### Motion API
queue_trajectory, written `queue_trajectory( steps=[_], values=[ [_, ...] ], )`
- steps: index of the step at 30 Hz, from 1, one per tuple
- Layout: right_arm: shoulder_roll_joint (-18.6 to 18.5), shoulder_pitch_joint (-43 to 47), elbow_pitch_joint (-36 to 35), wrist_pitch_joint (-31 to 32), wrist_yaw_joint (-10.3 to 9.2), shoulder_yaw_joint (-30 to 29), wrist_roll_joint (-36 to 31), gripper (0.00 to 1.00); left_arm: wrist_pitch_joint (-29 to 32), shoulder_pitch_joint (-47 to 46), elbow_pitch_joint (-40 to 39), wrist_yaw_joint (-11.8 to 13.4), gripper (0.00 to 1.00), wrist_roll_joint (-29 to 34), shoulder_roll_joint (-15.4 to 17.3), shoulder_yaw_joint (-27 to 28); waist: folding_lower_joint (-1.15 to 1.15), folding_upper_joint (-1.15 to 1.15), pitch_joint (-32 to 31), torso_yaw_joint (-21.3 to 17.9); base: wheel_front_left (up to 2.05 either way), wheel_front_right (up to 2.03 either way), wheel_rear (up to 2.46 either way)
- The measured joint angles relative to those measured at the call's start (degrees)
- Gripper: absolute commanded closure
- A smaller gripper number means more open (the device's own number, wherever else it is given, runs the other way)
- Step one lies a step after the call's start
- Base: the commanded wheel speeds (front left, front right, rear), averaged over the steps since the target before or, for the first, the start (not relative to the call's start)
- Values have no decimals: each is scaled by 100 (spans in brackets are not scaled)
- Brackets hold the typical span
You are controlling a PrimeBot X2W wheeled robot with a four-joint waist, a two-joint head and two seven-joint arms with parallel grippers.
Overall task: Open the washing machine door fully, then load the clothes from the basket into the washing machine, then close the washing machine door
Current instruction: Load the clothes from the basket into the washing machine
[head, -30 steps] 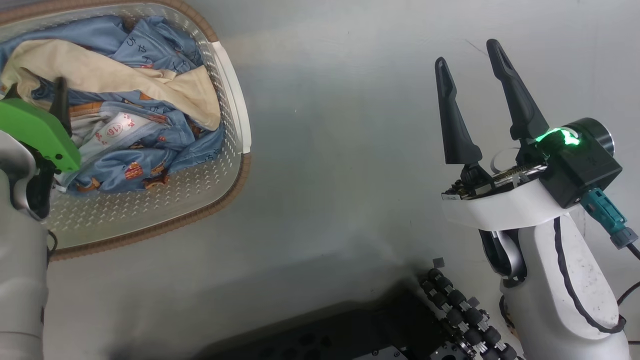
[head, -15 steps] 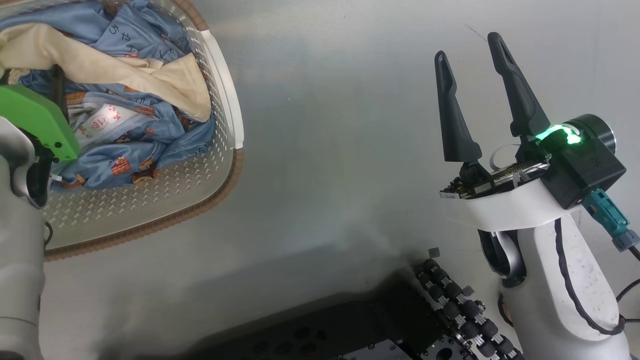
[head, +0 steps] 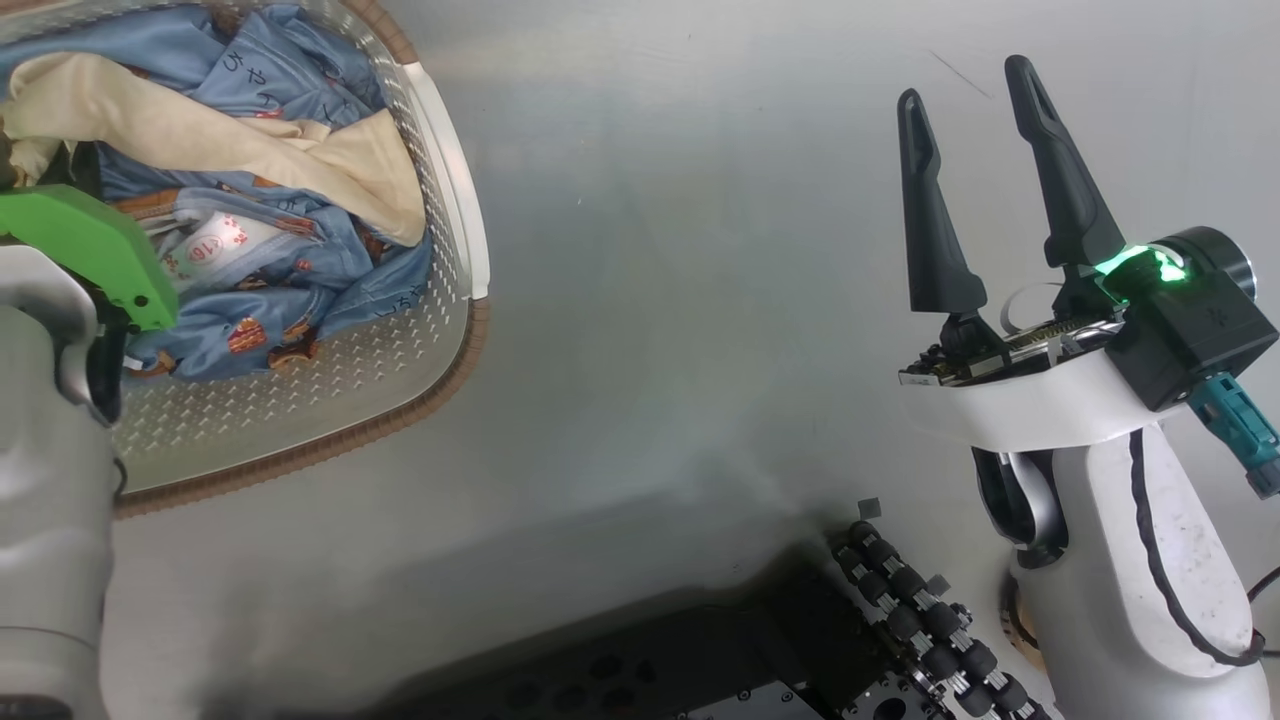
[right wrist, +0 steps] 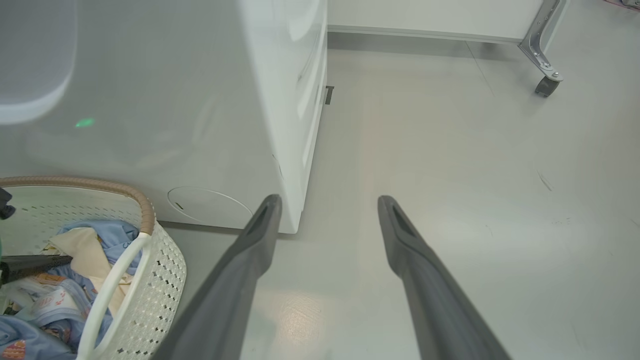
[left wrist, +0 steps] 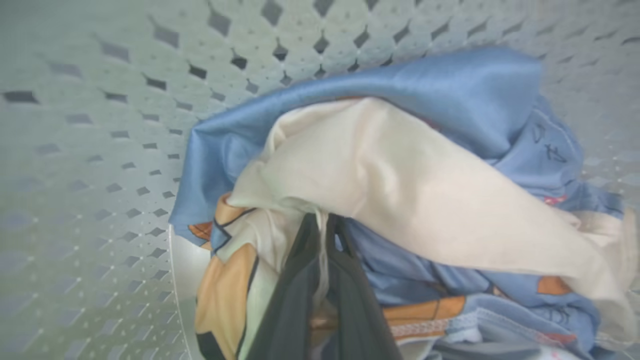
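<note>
We see the basket [head: 330, 390] standing upright on the grey floor [head: 680, 300] at the upper left of the head view, mouth up, cut off by the frame on its left. Its end with the white handle points toward the right arm's side, so its long axis seems to run across that view. In the right wrist view it sits just in front of the washing machine [right wrist: 210, 100], near the lower front panel. The clothes [head: 250, 160] lie heaped inside it: light-blue printed fabric with a cream piece draped over it as a band running from upper left down to lower right in the head view. Our left gripper [left wrist: 320, 225] reaches down into the heap, its jaws pressed together with a thin fold of cream cloth pinched between them. Our right gripper [head: 966, 85] hangs over bare floor well apart from the basket, fingers pointing up the head view, jaws spread wide with nothing between them.
</note>
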Motion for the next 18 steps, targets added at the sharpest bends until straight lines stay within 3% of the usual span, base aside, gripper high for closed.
queue_trajectory(
  steps=[12, 18],
  values=[
    [-1, -92, 279, 0, -13, -320, -1, 0, -1232, 220, 135, 2, 100, -152, -486, 129, 0, 0, -482, 232, 0, 0, 0],
    [-3, -101, 360, 0, 8, -526, -3, 0, -1571, 598, 177, 1, 100, -153, -881, 14, -1, 0, -892, 437, 0, 0, 0]
  ],
)
